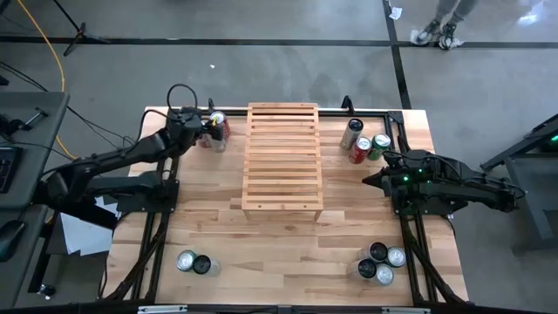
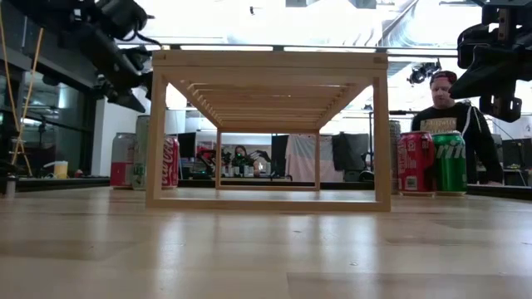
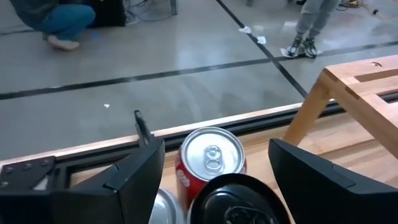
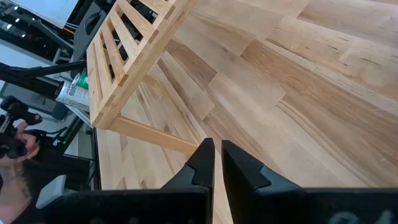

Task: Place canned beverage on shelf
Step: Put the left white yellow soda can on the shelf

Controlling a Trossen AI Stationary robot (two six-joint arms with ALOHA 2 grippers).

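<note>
My left gripper hangs over the cluster of cans at the far-left part of the table, its two dark, angular fingers spread wide apart and clamped on nothing. Between them in my left wrist view stands a red can, a smooth cylinder with a brushed silver lid and pull tab, and nearer the camera sits a can with a glossy black top; a sliver of a third, silvery top shows beside them. The tabletop is pale wood laid in planks with visible grain, framed by a dark metal rail at its far edge. Just to the right of the cans stands the shelf, a rectangular rack of light unfinished wood, its top made of evenly spaced horizontal slats on square posts; nothing rests on it. Right of the shelf, near the far edge, three more cans huddle together: a silver-grey one, a red one and a green one. My right gripper waits just beyond them on the right side, raised above the table, its matte black fingers pressed together with only a thin seam between. Other cans sit in small groups near both front corners.
</note>
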